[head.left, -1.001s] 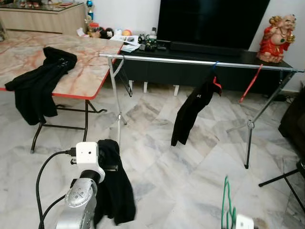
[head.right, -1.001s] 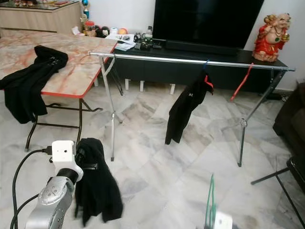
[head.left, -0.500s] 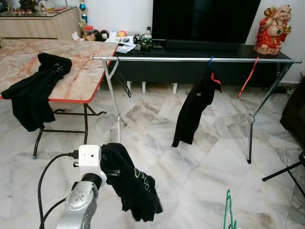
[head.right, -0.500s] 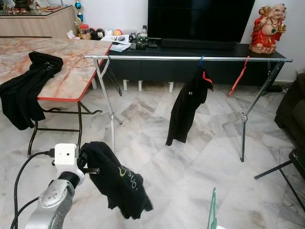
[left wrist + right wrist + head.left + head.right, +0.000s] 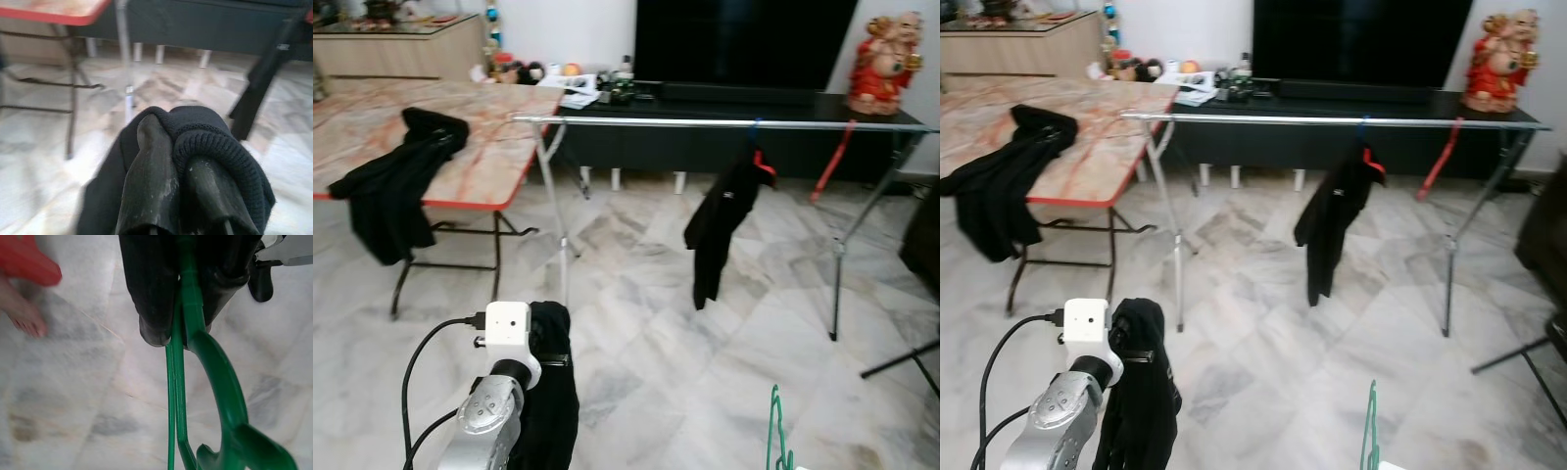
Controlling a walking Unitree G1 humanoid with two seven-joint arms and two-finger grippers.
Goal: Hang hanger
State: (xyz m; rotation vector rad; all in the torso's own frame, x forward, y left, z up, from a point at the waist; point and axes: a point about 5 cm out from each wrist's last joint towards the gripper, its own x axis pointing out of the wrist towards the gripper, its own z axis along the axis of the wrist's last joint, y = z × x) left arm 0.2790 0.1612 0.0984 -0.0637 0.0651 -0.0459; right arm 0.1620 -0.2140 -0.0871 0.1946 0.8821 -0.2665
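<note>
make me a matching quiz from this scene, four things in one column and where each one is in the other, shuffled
Things:
1. green hanger
2. black garment with the knit cuff
3. red figurine
4. black top with a red collar

Places:
A. hanging from the metal rail
B. on the dark TV cabinet
C. between the right gripper's fingers
D. held in the left gripper

Pairs: 1-C, 2-D, 3-B, 4-A

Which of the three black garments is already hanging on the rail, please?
The black garment near the middle of the rail; one other lies on the table, and one is clamped in the left pincer.
</note>
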